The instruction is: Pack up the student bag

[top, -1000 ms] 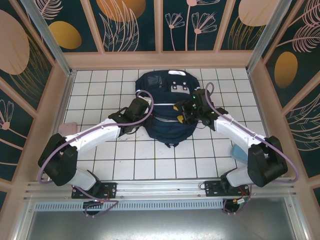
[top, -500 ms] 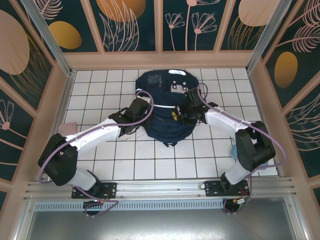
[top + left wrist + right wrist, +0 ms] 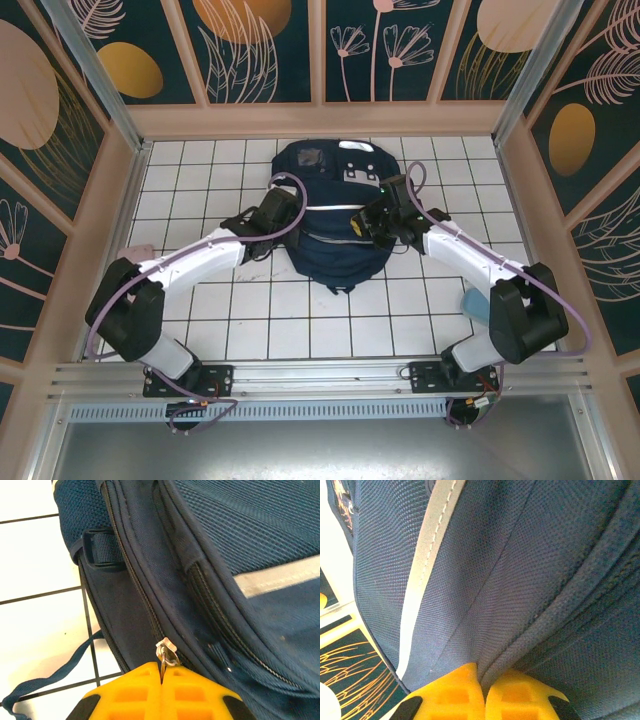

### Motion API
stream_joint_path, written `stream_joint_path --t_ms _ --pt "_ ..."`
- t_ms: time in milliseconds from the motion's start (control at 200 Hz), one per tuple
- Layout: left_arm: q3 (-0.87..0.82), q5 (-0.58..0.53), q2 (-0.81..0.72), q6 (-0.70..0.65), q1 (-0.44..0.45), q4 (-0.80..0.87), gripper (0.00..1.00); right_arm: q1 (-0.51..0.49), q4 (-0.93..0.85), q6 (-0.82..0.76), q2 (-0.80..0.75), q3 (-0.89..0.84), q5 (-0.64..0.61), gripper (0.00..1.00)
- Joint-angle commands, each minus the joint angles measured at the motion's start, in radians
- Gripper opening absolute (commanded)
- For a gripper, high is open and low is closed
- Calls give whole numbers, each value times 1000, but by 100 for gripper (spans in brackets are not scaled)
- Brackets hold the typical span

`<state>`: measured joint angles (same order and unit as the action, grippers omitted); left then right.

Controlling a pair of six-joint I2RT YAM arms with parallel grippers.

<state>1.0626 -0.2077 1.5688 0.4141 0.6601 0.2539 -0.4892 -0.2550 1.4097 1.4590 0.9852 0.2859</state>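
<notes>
Where floral panels (image 3: 262,52) ring white-tiled table (image 3: 250,322), student bag (image 3: 335,250) atop

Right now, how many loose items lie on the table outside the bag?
2: a pink item at far left, a light-blue item at right. Others may be hidden.

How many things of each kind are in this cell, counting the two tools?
student bag: 1
tools: 2 (left tool, right tool)
pink item at the table's left edge: 1
light-blue item at the table's right edge: 1
Total: 5
</notes>
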Motion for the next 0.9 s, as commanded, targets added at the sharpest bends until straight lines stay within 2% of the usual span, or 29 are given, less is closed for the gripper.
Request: stream_joint_path --t_ms 0,45,115,265,425,490,671,761,896 --pt "68 -30 36 7 -70 -76 0 17 -107 -83 -21 -15 -7 0" --pt "88 -12 60 17 -83 -79 0 16 -107 -93 -12 -5 -5 0" --pt "120 3 93 42 -105 -72 11 18 -103 -104 2 6 -5 0" --pt "126 23 67 119 -145 -16 46 21 -101 -115 18 16 -14 0" --pt "-20 9 -84 173 -231 5 76 27 -90 -147 34 21 -13 0" --pt "-80 1 -141 198 -281 15 85 29 -92 -159 44 31 -10 0" --pt "-222 -40 -258 297 -472 86 98 30 -82 -172 66 41 5 0" --pt "-282 -50 -296 347 -588 111 98 30 -75 -175 70 40 12 0" --pt "-338 -129 -331 383 -711 127 98 30 -76 -182 70 41 16 0"
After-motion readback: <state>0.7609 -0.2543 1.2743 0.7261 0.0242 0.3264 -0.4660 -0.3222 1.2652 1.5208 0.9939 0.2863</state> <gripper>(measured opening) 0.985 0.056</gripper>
